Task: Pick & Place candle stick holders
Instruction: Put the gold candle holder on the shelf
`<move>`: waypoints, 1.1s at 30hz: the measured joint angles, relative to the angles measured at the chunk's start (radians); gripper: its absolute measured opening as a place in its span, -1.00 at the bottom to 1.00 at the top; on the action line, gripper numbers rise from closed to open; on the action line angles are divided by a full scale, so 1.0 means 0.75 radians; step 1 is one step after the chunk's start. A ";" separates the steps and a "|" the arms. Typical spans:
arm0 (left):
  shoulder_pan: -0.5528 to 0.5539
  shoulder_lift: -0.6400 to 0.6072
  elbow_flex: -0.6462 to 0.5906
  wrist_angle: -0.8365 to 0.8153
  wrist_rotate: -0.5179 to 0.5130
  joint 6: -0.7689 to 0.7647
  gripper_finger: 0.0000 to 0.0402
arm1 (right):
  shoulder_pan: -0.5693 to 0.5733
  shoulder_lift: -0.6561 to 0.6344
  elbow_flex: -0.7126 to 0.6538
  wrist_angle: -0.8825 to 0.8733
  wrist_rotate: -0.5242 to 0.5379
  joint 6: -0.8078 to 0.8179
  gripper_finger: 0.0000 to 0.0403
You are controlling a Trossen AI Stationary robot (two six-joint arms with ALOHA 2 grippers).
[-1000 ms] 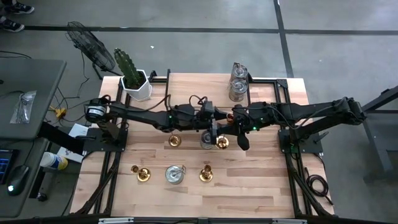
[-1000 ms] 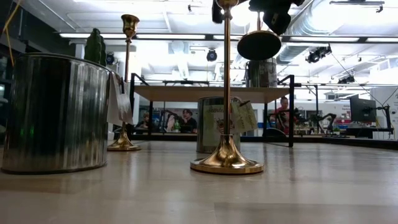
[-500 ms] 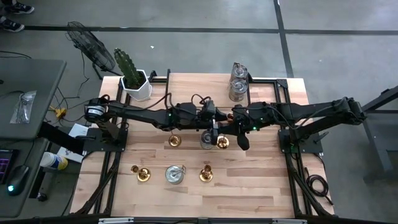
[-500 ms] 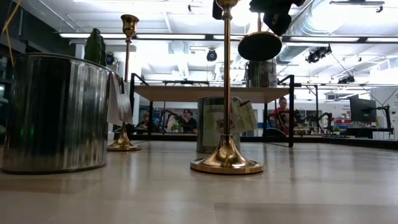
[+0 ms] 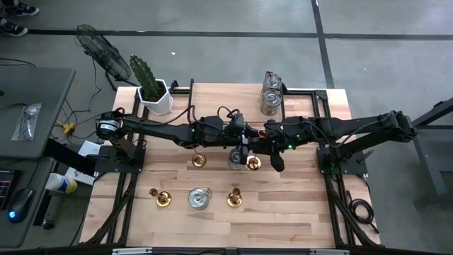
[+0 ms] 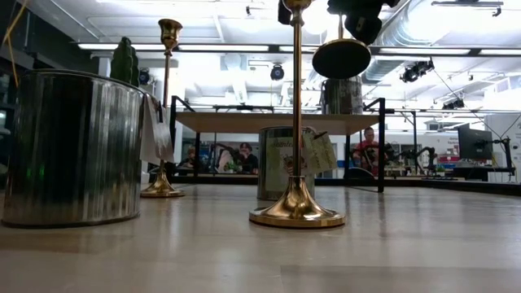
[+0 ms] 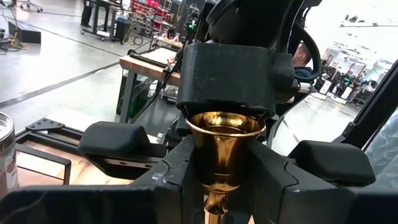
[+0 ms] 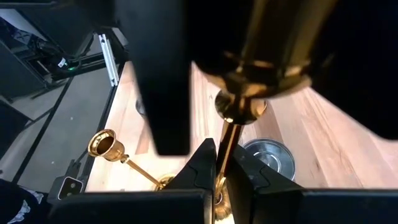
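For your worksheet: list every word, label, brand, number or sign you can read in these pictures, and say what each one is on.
None can be read.
Paper tag on the silver holder: print too small.
Paper tag on the big silver holder: print not legible.
Signs in the room behind: too small or blurred.

Two dark, near-black arms built of slim tubular links and bulkier jointed housings. Black cables looping in small arcs above the wrist sections of the left arm (image 5: 163, 130) and the right arm (image 5: 354, 128). Small green indicator lights glowing on the housings near mid-table. A round silver-and-black motor cap at the left arm's base. Matte black moulded plastic fingers (image 7: 177, 168), angular and wedge-shaped, with slightly scuffed faces. A blocky, rounded-corner black housing on the right wrist, cables bundled above it. Black frame rails under both bases.
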 joint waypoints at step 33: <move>-0.002 -0.057 -0.002 -0.121 -0.209 0.122 -0.49 | -0.001 -0.139 0.003 -0.332 0.046 0.090 0.17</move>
